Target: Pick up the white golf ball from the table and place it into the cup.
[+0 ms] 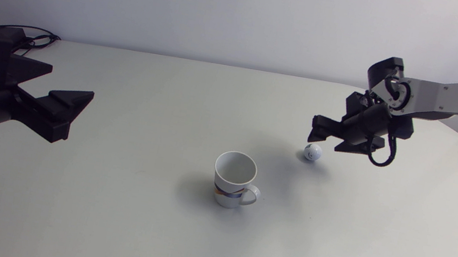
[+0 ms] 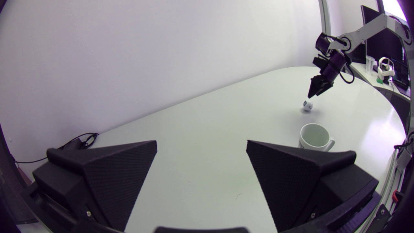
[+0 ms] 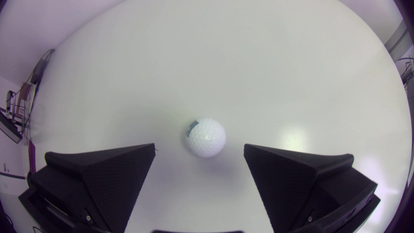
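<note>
Head view is showing the white golf ball (image 1: 313,152) lying on the tabletop (image 1: 170,90) right of centre, just up-right of the cup (image 1: 234,179), with the right end effector (image 1: 324,141) hovering above it, spread wide and gripping nothing. Grasping is looking like the step in hand: its fingers are needing to drop astride the ball, then close. The left end effector (image 1: 72,82) is sitting wide open at the frame's left edge.
</note>
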{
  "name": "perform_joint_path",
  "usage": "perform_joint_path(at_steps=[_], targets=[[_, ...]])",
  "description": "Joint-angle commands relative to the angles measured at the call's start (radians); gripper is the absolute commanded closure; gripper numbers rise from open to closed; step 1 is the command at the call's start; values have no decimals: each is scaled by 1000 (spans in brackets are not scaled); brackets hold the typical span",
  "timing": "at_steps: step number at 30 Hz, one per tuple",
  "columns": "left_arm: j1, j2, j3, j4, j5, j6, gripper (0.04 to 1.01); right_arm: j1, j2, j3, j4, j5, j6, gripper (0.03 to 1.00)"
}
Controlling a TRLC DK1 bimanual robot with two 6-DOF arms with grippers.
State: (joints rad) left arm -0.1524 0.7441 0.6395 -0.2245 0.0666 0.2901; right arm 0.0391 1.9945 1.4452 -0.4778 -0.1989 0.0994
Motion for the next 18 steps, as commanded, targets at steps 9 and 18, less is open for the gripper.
perform_joint_path(at_steps=[9, 18], targets=[[5, 12, -32, 24, -8, -8, 54, 4, 168, 119, -38, 81, -63, 70], [1, 14, -35, 31, -5, -6, 54, -34, 308, 271, -59, 145, -66, 70]])
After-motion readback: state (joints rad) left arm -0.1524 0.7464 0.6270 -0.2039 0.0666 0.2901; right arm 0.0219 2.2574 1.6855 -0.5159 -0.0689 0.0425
